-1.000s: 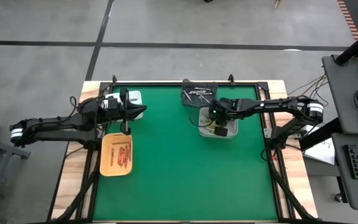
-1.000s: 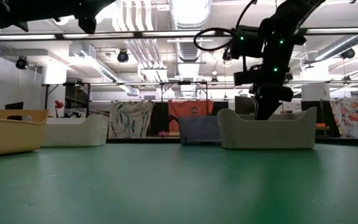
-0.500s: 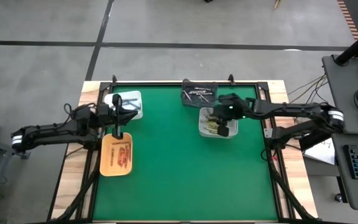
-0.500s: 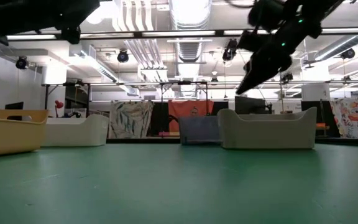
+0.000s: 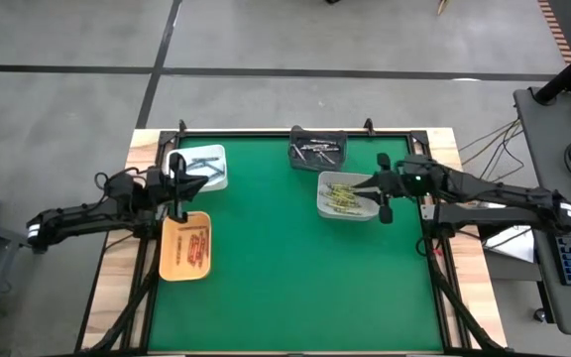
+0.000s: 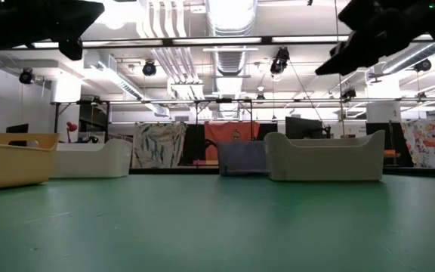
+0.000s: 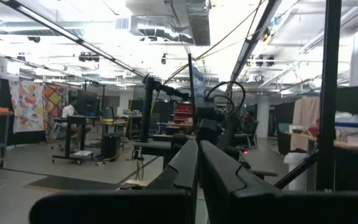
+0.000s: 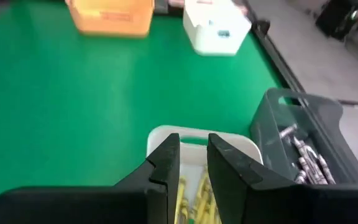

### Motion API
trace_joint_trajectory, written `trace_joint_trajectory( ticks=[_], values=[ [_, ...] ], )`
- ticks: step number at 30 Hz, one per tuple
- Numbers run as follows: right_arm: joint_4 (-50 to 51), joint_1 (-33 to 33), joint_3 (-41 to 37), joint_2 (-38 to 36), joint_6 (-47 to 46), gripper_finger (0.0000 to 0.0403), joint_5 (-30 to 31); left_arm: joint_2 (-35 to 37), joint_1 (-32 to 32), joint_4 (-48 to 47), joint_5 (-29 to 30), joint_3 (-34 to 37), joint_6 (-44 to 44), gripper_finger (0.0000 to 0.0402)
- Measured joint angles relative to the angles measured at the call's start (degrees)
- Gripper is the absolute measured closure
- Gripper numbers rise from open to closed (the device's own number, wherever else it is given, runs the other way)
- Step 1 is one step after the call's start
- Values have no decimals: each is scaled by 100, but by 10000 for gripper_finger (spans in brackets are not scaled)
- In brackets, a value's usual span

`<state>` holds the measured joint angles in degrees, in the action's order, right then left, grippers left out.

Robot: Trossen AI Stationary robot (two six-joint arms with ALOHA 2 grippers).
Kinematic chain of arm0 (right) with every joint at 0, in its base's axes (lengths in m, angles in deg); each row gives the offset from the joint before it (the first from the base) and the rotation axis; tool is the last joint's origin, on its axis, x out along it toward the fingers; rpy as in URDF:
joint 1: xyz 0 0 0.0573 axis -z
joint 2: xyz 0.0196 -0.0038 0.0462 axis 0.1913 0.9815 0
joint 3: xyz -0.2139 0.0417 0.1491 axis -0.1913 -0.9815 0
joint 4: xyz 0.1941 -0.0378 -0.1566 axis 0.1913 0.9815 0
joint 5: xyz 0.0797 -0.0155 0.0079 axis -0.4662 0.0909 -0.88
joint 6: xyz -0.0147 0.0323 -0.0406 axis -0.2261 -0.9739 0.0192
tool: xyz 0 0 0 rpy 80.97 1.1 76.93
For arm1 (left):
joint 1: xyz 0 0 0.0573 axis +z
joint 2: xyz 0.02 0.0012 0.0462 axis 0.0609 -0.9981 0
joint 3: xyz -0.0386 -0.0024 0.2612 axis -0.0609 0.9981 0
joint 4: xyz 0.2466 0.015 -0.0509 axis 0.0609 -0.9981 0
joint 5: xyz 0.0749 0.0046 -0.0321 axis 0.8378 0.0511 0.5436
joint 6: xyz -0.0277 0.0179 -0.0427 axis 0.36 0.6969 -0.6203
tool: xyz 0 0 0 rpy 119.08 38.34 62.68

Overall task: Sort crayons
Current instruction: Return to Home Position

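Observation:
Yellow crayons (image 5: 341, 196) lie in a beige tray (image 5: 323, 205) right of centre. Grey-white crayons (image 5: 317, 150) fill a dark grey tray (image 5: 296, 157) at the far edge. Red-orange crayons (image 5: 194, 246) lie in an orange tray (image 5: 170, 260) at the left, and dark ones (image 5: 206, 161) in a white tray (image 5: 217, 179). My right gripper (image 8: 194, 163) hovers above the beige tray's right end, slightly open and holding nothing. My left gripper (image 7: 199, 167) is shut and empty, held in the air between the white and orange trays (image 5: 194, 180).
A black frame (image 5: 266, 133) rims the green mat (image 5: 285, 278), whose middle and near half carry no objects. In the low view the trays (image 6: 325, 157) stand in a row along the far side, with both arms high above them.
My right gripper has risen out of the beige tray and drawn back toward the table's right edge, tipping from pointing steeply down to a shallower slant. My left gripper has pulled back toward the left edge and sunk a little, staying shut.

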<state>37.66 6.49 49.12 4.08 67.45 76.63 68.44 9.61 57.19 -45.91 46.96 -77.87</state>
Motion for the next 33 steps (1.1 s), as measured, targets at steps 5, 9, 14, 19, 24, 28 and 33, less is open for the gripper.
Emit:
trace_joint_trajectory(
  ticks=[5,9,14,19,24,28,33],
  values=[
    [-898,-11,-369,-778,-591,333,-267,183,0,-110,-2,27,-62,401],
    [-1293,-15,-603,-1284,-681,333,-611,253,0,-131,-2,139,-181,402],
    [-1467,-13,-895,-1863,-606,333,-697,336,0,-88,-2,339,-368,402],
    [-1726,-13,-1339,-2335,-582,333,-742,382,0,-59,-2,440,-464,402],
    [-1981,-13,-1824,-2731,-583,333,-753,378,1,-57,-2,508,-466,402],
    [-2063,-13,-2117,-3022,-633,333,-743,378,0,-12,-2,608,-533,402],
    [-2060,-13,-2398,-3280,-600,333,-829,371,0,250,-11,861,-649,402]
  ],
)
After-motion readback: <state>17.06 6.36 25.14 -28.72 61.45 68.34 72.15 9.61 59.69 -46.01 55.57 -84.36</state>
